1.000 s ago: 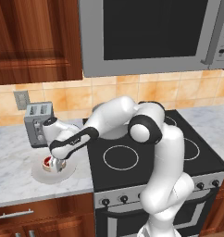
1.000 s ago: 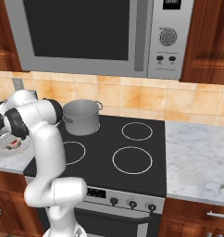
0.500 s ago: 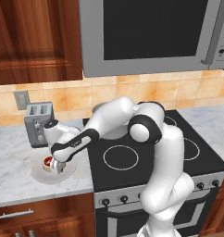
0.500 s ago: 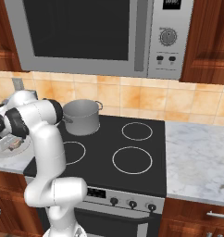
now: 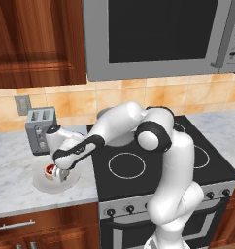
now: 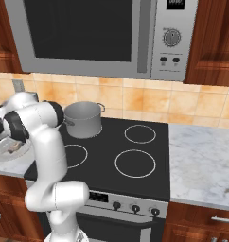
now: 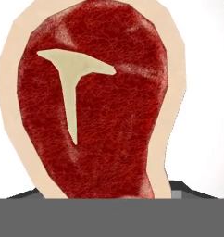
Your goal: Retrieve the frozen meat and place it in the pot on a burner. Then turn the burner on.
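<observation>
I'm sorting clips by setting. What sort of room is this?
A rendered home kitchen: a black stove holding a pot, a microwave above it, a toaster on the marble counter.

The gripper (image 5: 58, 172) is sitting a little lower over the white plate (image 5: 41, 183) than a second ago; its jaws, spread wide then, are now standing narrower around the frozen meat (image 5: 51, 170), though the left base view is too small to show whether the pads are touching it; the forearm is reaching slightly further down and left toward the counter; in the hand view the meat (image 7: 93, 102) is looming very close, its red centre and tan rim spreading across the plate (image 7: 206, 92).
</observation>
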